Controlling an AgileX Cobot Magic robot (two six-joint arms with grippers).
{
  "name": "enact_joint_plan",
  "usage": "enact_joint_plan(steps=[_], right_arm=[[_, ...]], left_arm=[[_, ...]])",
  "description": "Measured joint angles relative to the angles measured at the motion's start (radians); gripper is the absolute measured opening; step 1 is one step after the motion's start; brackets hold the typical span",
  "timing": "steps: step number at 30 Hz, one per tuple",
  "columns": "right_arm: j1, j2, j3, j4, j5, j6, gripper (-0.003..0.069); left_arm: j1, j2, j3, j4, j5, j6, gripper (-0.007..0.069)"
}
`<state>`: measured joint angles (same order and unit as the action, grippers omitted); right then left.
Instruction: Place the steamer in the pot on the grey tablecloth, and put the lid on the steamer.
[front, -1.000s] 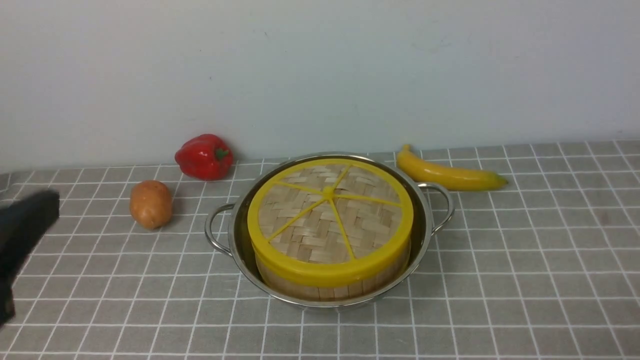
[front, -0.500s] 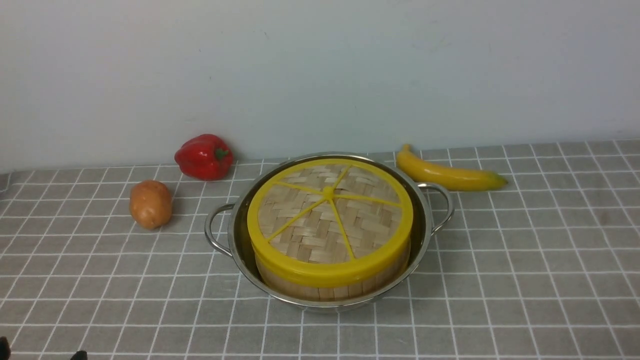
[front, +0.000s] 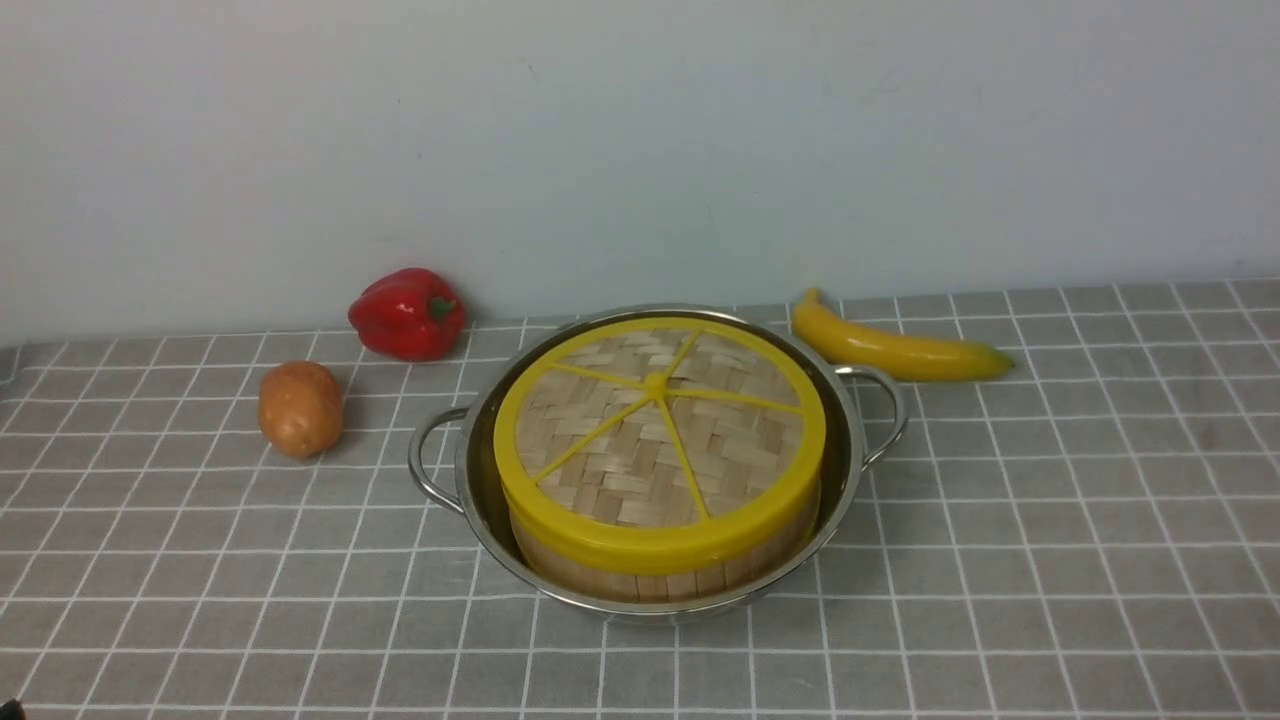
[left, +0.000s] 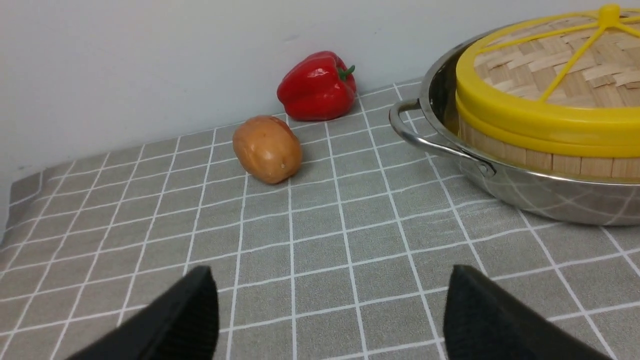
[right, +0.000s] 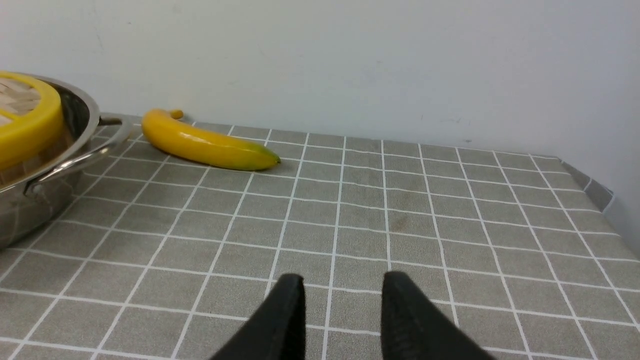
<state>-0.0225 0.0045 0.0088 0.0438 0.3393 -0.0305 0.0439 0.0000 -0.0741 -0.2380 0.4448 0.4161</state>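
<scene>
I am seeing the grey tablecloth (front: 1050, 520) carrying the pot (front: 850, 440), the steamer (front: 660, 575) sitting inside it, the lid (front: 655, 440) capping that. Both placements look finished, so I am judging nothing further is needed. Left gripper (left: 330, 315) is gaping wide, right gripper (right: 342, 312) is slightly parted, both empty.

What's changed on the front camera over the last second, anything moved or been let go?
Only the left arm moved: a second ago it showed dark and blurred at the left edge of the front view, and it has since pulled back out of that view. Nothing was grasped or released. The left gripper is open and empty above the grey tablecloth. The lid, steamer, pot, potato, red pepper and banana stayed put.
</scene>
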Motion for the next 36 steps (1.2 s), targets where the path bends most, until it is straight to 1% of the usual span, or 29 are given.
enact_joint_plan(steps=[4,8,18,36], right_arm=[[0.0,0.0,0.0,0.0,0.0,0.0,0.0242],[0.0,0.0,0.0,0.0,0.0,0.0,0.0242],[0.0,0.0,0.0,-0.001,0.0,0.0,0.0242],[0.0,0.0,0.0,-0.001,0.0,0.0,0.0242]], left_arm=[[0.0,0.0,0.07,0.009,-0.056,-0.061,0.0557],[0.0,0.0,0.081,0.025,-0.099,-0.119,0.0557],[0.0,0.002,0.081,0.039,-0.103,-0.164,0.0557],[0.0,0.002,0.081,0.04,-0.104,-0.169,0.0557]])
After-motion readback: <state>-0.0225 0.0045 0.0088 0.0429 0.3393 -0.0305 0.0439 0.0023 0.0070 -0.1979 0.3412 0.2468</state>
